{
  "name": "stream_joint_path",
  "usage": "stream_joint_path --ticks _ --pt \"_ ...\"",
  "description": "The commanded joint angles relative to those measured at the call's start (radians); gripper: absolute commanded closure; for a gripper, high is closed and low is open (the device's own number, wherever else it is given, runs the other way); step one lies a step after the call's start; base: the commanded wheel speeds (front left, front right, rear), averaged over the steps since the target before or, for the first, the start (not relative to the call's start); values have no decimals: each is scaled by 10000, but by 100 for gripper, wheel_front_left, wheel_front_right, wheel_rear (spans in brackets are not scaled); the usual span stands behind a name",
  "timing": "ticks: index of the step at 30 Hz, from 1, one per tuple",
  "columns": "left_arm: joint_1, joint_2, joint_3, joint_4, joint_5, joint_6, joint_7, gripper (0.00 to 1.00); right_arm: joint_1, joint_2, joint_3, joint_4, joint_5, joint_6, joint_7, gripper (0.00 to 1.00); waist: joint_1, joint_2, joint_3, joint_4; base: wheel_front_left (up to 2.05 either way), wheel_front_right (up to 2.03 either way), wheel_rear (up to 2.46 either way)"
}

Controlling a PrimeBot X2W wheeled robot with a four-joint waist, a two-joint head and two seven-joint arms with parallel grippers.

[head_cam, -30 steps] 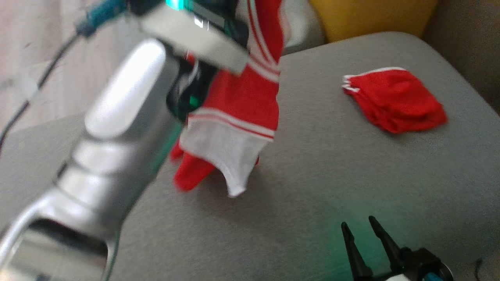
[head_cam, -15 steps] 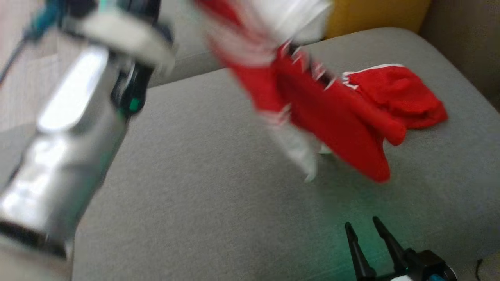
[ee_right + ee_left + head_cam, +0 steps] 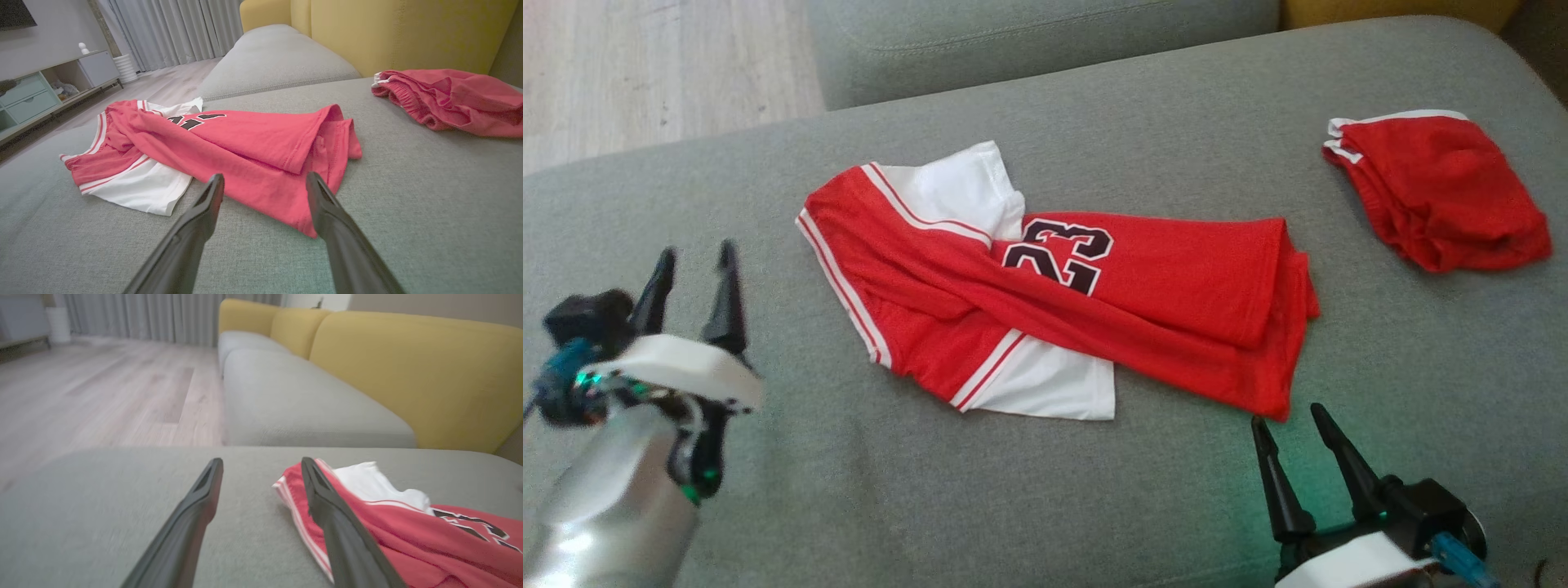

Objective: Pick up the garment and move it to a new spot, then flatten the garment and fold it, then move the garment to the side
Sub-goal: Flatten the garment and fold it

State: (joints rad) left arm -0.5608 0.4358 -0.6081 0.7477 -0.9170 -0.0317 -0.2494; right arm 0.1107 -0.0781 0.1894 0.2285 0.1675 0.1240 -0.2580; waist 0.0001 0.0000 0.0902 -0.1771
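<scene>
The red and white basketball jersey with a black "23" (image 3: pixel 1054 310) lies loose in the middle of the grey fabric sofa seat (image 3: pixel 947 506), so the first step, getting it to its spot, looks done to me. It is far from flat: the red body is doubled over on itself and bunched toward the right edge, with white panels poking out at the far and near sides. Flattening, folding and shifting it aside are all left. The left gripper (image 3: pixel 698 251) hovers near the seat's left edge, just beside the jersey's striped hem, jaws wide apart and empty. The right gripper (image 3: pixel 1287 418) waits at the near edge, fingers spread with nothing in them. A bunched pair of red shorts with white trim (image 3: pixel 1437 192) sits by the far right corner, apart from the jersey.
</scene>
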Motion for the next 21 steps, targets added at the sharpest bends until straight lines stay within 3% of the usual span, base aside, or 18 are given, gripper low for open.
stream_joint_path --ticks 1,5,8,17,21 --pt "-217 341 484 -553 422 68 -119 0 -206 -164 165 -306 38 67 -38 0 -1 0 32 111 0 0 0" --pt "1402 -284 470 -2933 3469 484 -121 0 -98 -122 132 -289 15 67 -38 0 -1 0 16 317 0 0 0" --pt "2056 -1075 -391 -3454 4888 338 -122 0 -194 -143 258 -252 29 67 -38 0 -1 0 40 282 0 0 0" --pt "1224 -2813 -2474 -1422 6204 -611 -17 0 -418 -252 397 -241 36 67 -38 0 -1 0 453 -285 0 0 0" --pt "724 -3239 -2953 -359 6274 -805 51 0 -461 -205 438 -216 53 67 -38 0 -1 0 590 -659 0 0 0"
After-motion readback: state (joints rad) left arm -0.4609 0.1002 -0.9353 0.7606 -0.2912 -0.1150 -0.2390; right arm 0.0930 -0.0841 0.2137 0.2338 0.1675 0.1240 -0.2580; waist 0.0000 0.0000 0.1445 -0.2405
